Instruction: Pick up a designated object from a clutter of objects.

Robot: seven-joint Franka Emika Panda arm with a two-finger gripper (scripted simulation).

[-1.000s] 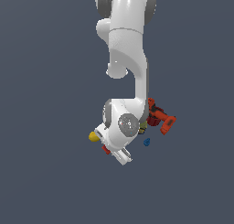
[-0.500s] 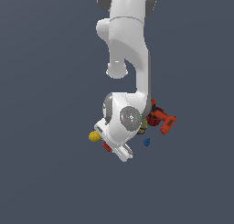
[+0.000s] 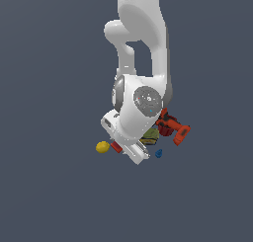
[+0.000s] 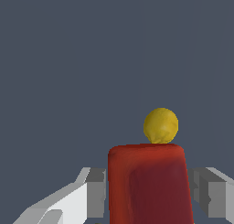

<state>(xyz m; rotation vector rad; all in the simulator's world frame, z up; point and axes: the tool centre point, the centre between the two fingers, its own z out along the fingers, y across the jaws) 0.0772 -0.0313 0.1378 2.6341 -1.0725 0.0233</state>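
1. Looking on from the exterior view, the white arm (image 3: 141,63) bends down over the clutter on the grey floor (image 3: 49,186), its wrist housing covering most of the pile. A sliver of the small red block (image 3: 116,146) peeks out beneath the hand, just beside the yellow lump (image 3: 102,147) on the exterior view's left. The olive-green roundish thing (image 3: 149,135) is half hidden under the wrist, the larger orange-and-black drill (image 3: 173,126) juts out on the exterior view's right, and the tiny blue piece (image 3: 158,153) lies near the hand's end. The fingers cannot be made out from here.

2. From the wrist view, what the arm hid comes clear: the gripper (image 4: 148,195) has its grey fingers (image 4: 96,193) standing on either side of the small red block (image 4: 148,186), close against it. Whether the pads actually press it I cannot tell. The yellow lump (image 4: 161,125) sits just beyond the block; the rest of the clutter is out of frame.
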